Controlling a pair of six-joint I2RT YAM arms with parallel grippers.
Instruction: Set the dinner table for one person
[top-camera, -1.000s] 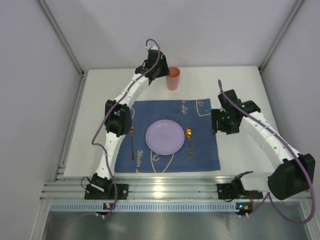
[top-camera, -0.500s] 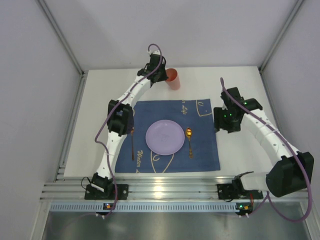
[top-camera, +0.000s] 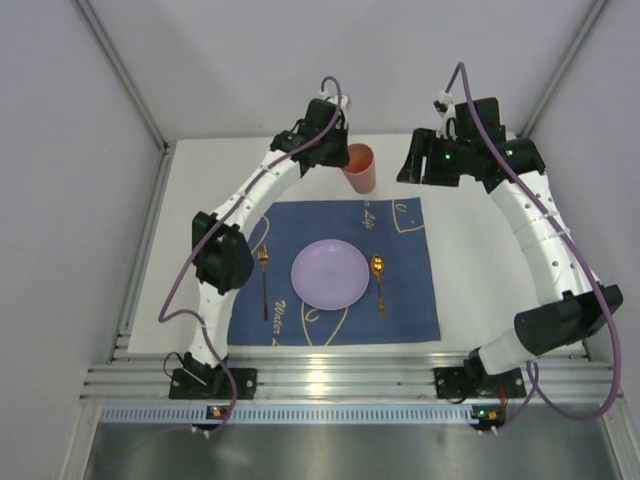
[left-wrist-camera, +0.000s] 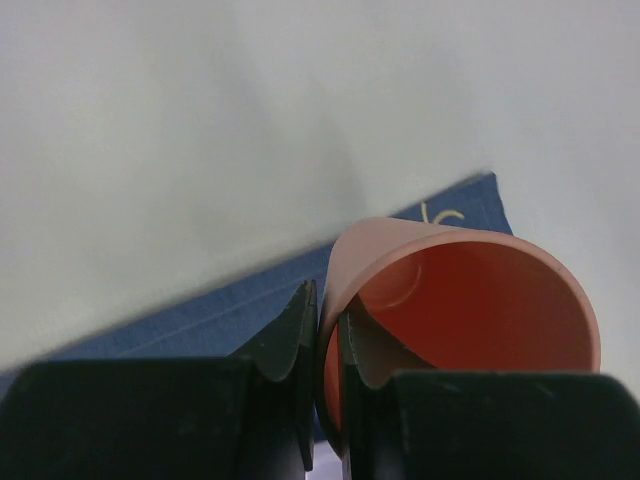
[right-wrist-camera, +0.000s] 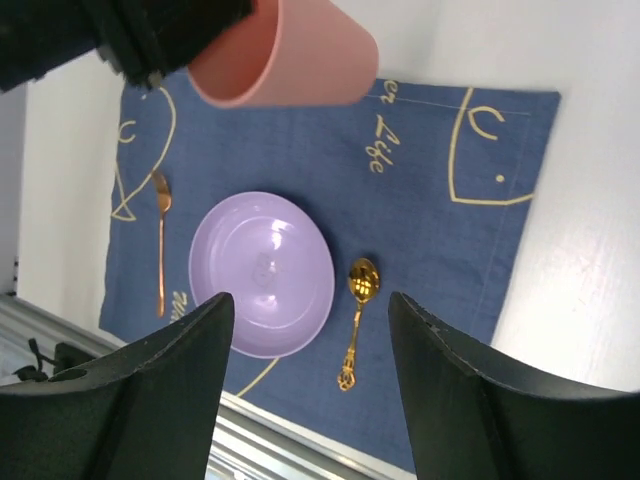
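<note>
A salmon-pink cup (top-camera: 360, 168) hangs tilted over the far edge of the blue placemat (top-camera: 410, 300). My left gripper (top-camera: 338, 152) is shut on its rim, one finger inside and one outside (left-wrist-camera: 325, 300). The cup is at the lower right of the left wrist view (left-wrist-camera: 470, 300) and shows at the top of the right wrist view (right-wrist-camera: 285, 55). A purple plate (top-camera: 330, 274) sits mid-mat, a gold fork (top-camera: 264, 282) to its left and a gold spoon (top-camera: 379, 282) to its right. My right gripper (top-camera: 415, 160) is open and empty, high above the white dinner table (top-camera: 480, 290).
Grey walls enclose the table on the left, the back and the right. An aluminium rail (top-camera: 340, 385) runs along the near edge by the arm bases. In the right wrist view the plate (right-wrist-camera: 262, 273), spoon (right-wrist-camera: 357, 315) and fork (right-wrist-camera: 160, 250) lie far below the fingers.
My left gripper has lifted the cup off the table's far side and carried it right and nearer, tilted, over the mat's far edge. My right arm has swung up and towards the back.
</note>
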